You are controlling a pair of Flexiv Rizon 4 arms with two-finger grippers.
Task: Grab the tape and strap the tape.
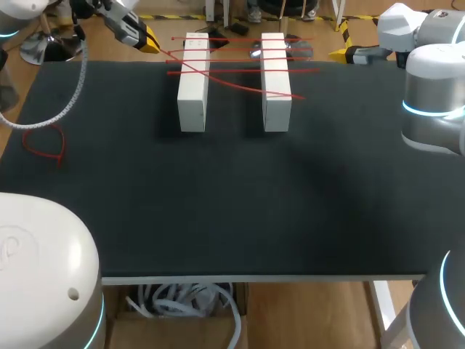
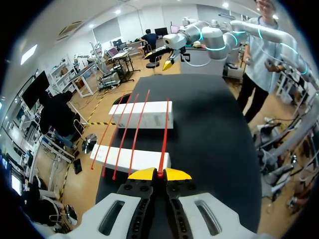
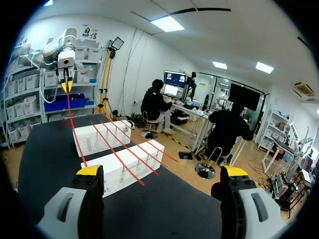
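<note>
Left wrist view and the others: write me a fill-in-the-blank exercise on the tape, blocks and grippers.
1. The red tape lies across ___ white blocks.
2. The left gripper is ___ on the red tape.
3. The right gripper stands ___, with nothing between its fingers.
Missing words: two; shut; open.

The left arm (image 1: 40, 254) has a large, rounded white shell with one small dark hole in it and a thin ring of cyan light near its edge. A white ribbed hose (image 1: 78, 91) belongs to this arm. The right arm (image 1: 434, 102) is built of silver-grey cylinders with white caps, and it also carries a cyan light ring. The left gripper (image 2: 159, 174) has black fingers with small screws, bright yellow tips and a pale grey body with long dark slots. The right gripper (image 3: 162, 172) has pale grey fingers, black near the yellow tips, each with a similar slot.
</note>
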